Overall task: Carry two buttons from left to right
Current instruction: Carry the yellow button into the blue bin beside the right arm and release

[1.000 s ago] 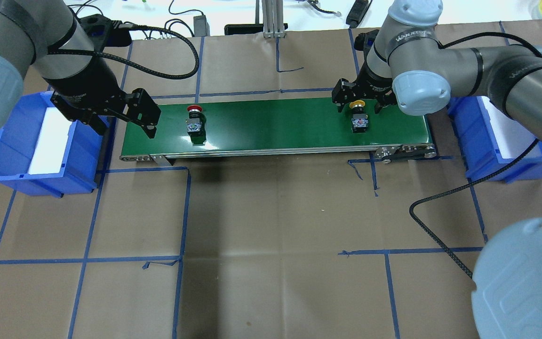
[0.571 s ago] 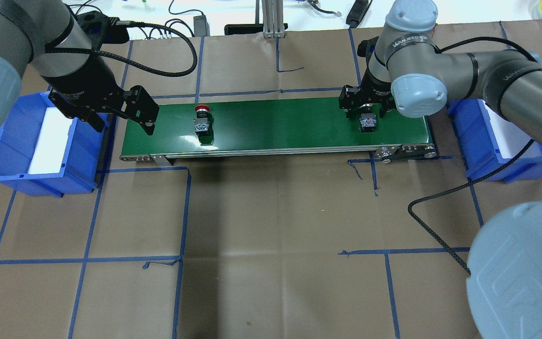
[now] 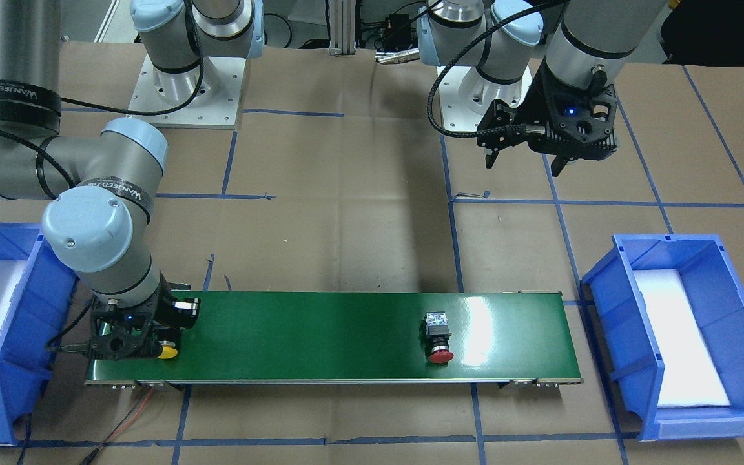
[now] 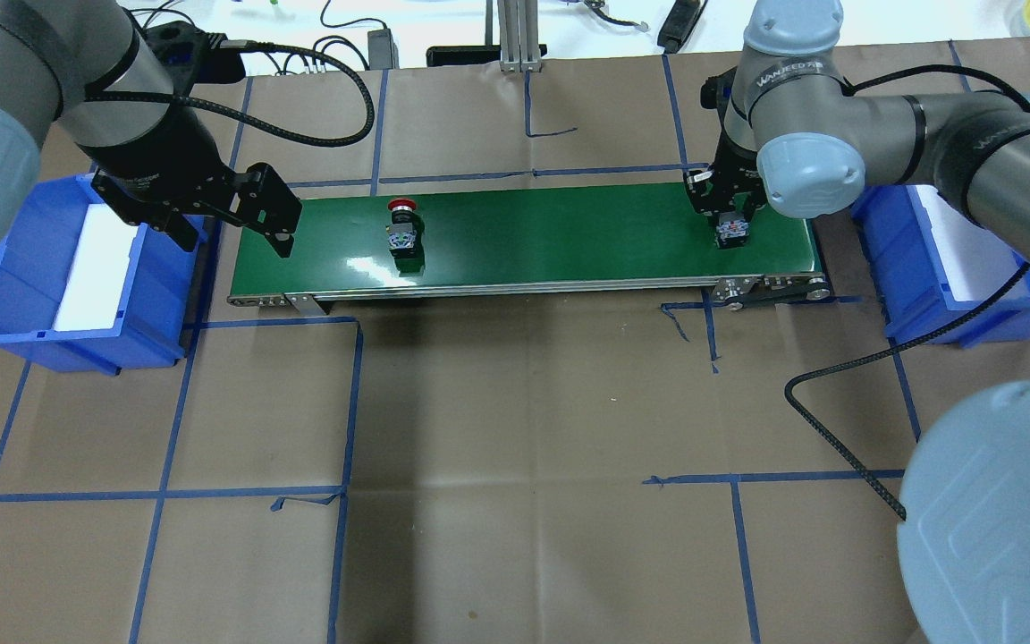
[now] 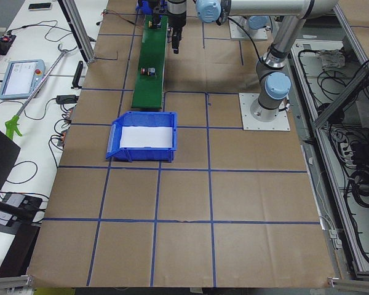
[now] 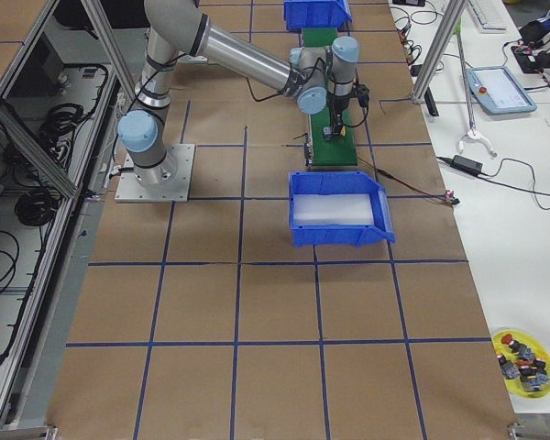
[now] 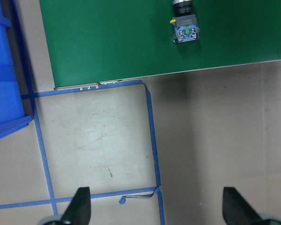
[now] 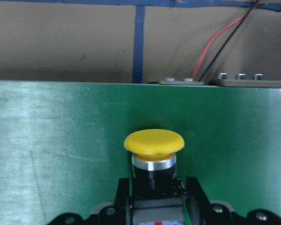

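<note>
The yellow button lies at the right end of the green conveyor belt. My right gripper is shut on its black body, with fingers on both sides; the yellow cap pokes out past the gripper. The red button lies on its side on the belt's left half, and also shows in the front view and the left wrist view. My left gripper is open and empty, raised over the table beside the belt's left half, apart from the red button.
A blue bin with a white liner stands off the belt's left end, and another blue bin off its right end. Blue tape lines cross the brown table paper. A black cable hangs near my right arm.
My right gripper has closed on the yellow button and shifted right towards the belt's end. The red button has moved right along the belt. My left gripper has hardly moved.
</note>
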Controlling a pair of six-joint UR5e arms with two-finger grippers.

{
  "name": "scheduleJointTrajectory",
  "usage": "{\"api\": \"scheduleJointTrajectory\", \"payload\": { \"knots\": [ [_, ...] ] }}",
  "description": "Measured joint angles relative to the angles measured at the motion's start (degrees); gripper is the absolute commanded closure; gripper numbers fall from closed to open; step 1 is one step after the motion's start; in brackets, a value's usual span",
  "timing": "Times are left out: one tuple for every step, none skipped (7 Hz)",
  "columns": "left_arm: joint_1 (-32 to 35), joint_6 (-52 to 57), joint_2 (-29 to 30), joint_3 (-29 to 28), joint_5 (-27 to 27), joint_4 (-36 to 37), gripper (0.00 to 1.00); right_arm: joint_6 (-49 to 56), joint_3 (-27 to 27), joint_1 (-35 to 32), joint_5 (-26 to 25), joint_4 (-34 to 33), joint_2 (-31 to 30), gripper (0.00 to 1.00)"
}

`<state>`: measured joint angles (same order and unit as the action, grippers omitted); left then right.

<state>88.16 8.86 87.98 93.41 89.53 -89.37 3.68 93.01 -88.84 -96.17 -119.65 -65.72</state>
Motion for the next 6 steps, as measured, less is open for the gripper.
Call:
{"api": "scheduleJointTrajectory", "payload": {
  "knots": [
    [0.00, 0.09, 0.00, 0.01, 0.02, -0.01, 0.00, 1.52, -2.10, 1.01, -2.18, 4.50, -2.25, 0.94],
    [-0.03, 0.15, 0.00, 0.04, 0.03, -0.01, 0.00, 4.05, -6.00, 2.75, -3.07, 10.61, -4.29, 0.95],
    [-0.06, 0.18, -0.01, 0.05, 0.05, -0.01, 0.00, 7.95, -10.45, 5.21, -3.37, 16.38, -5.31, 0.96],
    [-0.06, 0.18, -0.01, 0.06, 0.09, -0.04, 0.00, 13.75, -13.66, 8.85, -3.41, 20.08, -5.46, 0.96],
    [-0.04, 0.17, -0.01, 0.07, 0.11, -0.07, 0.00, 19.82, -14.74, 13.18, -3.24, 21.39, -5.29, 0.96],
    [-0.01, 0.09, -0.01, 0.07, 0.09, -0.07, 0.00, 24.98, -14.09, 17.70, -2.96, 21.46, -5.20, 0.97]
  ]
}}
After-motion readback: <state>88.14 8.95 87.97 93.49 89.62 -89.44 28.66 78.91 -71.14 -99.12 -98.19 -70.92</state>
